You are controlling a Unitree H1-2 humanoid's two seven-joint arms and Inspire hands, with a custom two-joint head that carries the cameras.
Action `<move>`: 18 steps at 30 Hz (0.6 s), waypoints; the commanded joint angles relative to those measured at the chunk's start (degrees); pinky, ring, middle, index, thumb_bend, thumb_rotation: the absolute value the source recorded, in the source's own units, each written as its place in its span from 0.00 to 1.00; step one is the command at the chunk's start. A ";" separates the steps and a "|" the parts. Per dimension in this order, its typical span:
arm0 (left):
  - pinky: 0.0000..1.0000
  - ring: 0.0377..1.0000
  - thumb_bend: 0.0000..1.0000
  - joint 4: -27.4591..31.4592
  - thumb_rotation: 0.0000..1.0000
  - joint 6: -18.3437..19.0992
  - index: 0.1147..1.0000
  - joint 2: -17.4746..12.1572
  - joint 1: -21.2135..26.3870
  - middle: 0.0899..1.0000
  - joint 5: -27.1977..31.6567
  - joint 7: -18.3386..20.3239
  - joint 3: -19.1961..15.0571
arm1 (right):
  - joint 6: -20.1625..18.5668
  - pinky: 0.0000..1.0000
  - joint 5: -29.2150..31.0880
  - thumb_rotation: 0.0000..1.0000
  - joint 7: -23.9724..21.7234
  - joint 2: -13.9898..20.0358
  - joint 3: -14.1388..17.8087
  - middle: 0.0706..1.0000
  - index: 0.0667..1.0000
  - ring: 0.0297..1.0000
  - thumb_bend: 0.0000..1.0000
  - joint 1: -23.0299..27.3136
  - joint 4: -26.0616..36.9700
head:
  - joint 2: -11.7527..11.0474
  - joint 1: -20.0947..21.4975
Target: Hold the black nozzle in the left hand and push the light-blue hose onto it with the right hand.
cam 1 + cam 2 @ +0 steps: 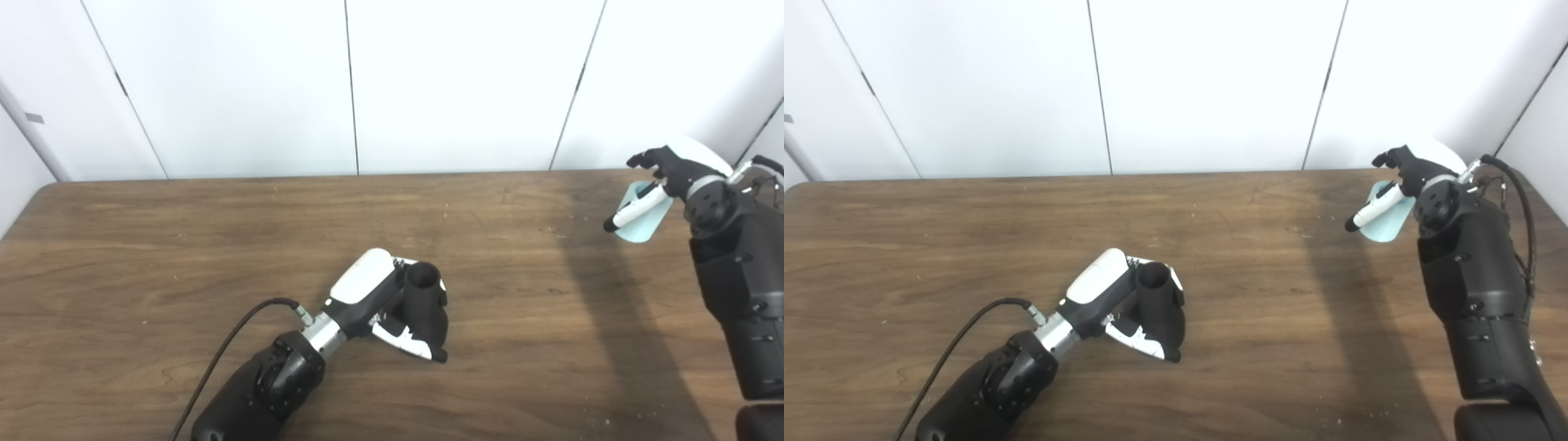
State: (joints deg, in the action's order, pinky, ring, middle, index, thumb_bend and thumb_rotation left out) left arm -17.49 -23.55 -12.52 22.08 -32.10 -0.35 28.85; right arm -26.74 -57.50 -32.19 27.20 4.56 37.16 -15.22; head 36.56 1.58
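- Half done: my left hand (383,306) grips the black nozzle (425,300), mouth up.
- At three o'clock, my right hand (664,177) is open around the light-blue hose (643,223), well apart; pushing on remains.

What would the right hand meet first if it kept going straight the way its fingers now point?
The right hand, open around the light-blue hose, points left and slightly toward the robot. Its line looks free over the bare table; it probably passes behind the black nozzle in the left hand, though depth is unclear.
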 commanded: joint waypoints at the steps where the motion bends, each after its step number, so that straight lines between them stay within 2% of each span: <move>1: 0.46 0.46 0.76 -6.81 0.30 1.09 0.27 -0.23 -8.73 0.33 -3.17 1.81 3.49 | -0.17 0.68 -1.45 0.12 -0.17 1.43 1.21 0.87 0.81 0.82 1.00 3.80 1.01 | 0.08 0.05; 5: 0.46 0.46 0.76 -6.60 0.30 1.30 0.27 -0.24 -8.78 0.32 -3.11 1.99 3.48 | -0.16 0.71 -0.91 0.11 1.51 2.57 -1.15 0.87 0.82 0.85 1.00 3.09 0.52 | 0.08 0.05; 10: 0.46 0.46 0.76 -6.48 0.30 1.54 0.28 -0.25 -8.80 0.33 -3.22 2.13 3.54 | -0.15 0.71 -1.85 0.08 3.49 3.81 -3.85 0.86 0.81 0.86 1.00 2.53 0.71 | 0.08 0.05; 14: 0.47 0.47 0.76 -6.02 0.30 1.75 0.29 -0.36 -8.88 0.33 -3.05 2.48 3.49 | -0.16 0.67 -2.73 0.06 4.95 4.70 -5.15 0.84 0.79 0.82 1.00 2.57 0.26 | 0.65 0.18; 15: 0.47 0.47 0.76 -6.05 0.30 1.74 0.28 -0.36 -8.87 0.33 -3.05 2.49 3.50 | -0.16 0.58 -2.77 0.05 5.42 4.79 -5.32 0.82 0.78 0.75 1.00 2.69 0.10 | 0.65 0.18; 16: 0.47 0.47 0.76 -6.07 0.30 1.74 0.28 -0.36 -8.87 0.33 -3.05 2.50 3.50 | -0.16 0.45 -2.56 0.04 6.10 4.91 -5.62 0.72 0.77 0.58 0.99 2.79 -0.08 | 0.70 0.18; 17: 0.47 0.47 0.76 -6.03 0.30 1.77 0.28 -0.37 -8.87 0.33 -3.04 2.56 3.51 | -0.13 0.32 -2.32 0.02 6.92 5.08 -6.05 0.58 0.76 0.40 0.79 2.85 -0.21 | 0.75 0.21; 18: 0.47 0.47 0.76 -6.00 0.30 1.83 0.27 -0.37 -8.88 0.33 -3.04 2.61 3.52 | -0.09 0.18 -2.16 0.01 7.60 5.26 -6.52 0.33 0.71 0.23 0.88 2.82 -0.22 | 0.75 0.21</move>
State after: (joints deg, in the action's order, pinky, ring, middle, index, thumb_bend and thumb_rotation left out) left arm -17.41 -23.51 -12.56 22.07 -32.10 -0.24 28.84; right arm -26.74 -58.95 -27.84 29.86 -1.70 36.98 -16.96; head 37.27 1.76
